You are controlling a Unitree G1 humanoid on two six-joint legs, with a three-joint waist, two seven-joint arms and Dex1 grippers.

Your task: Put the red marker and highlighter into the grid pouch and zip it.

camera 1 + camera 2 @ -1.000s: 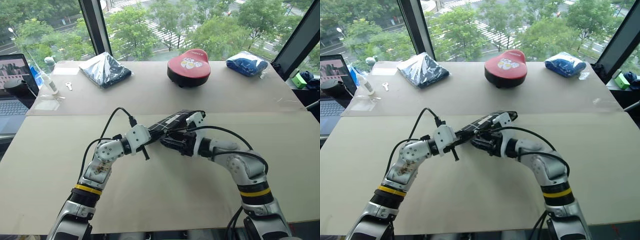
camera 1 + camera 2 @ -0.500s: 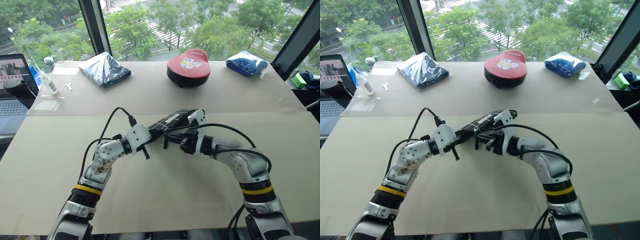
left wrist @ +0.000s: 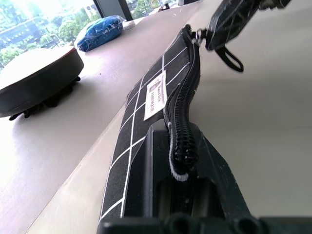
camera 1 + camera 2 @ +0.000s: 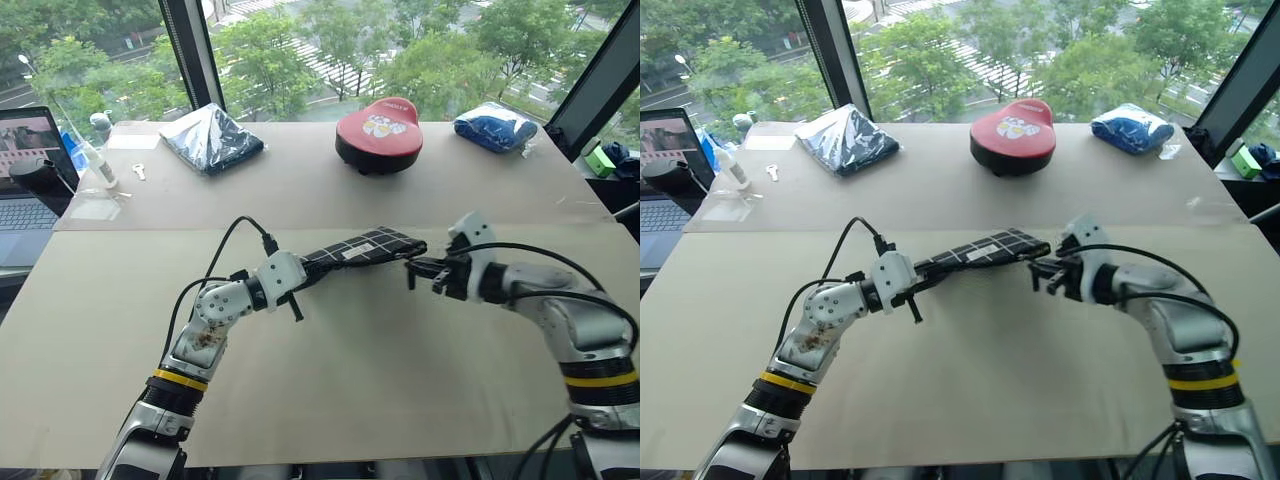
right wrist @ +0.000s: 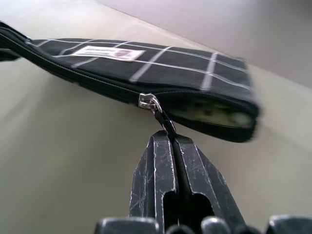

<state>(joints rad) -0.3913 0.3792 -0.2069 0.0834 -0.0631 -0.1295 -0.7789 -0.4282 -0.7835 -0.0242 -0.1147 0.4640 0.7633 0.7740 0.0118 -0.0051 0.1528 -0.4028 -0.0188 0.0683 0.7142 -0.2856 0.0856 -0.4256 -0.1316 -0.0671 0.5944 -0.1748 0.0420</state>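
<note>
My right hand pinches the zipper pull strap; my left hand clamps the grid pouch above the table. The right wrist view reveals an unzipped gap at the pouch's end.

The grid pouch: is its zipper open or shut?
Nearly shut: the grid pouch shows a short gap beyond the zipper slider near its end.

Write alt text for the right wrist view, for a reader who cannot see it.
The right gripper, shut, pinches the black zipper pull strap of the grid pouch, which is held level above the tan table. The silver slider sits partway along the zipper; beyond it a short stretch still gapes open. A white label lies on the pouch's upper face.
</note>
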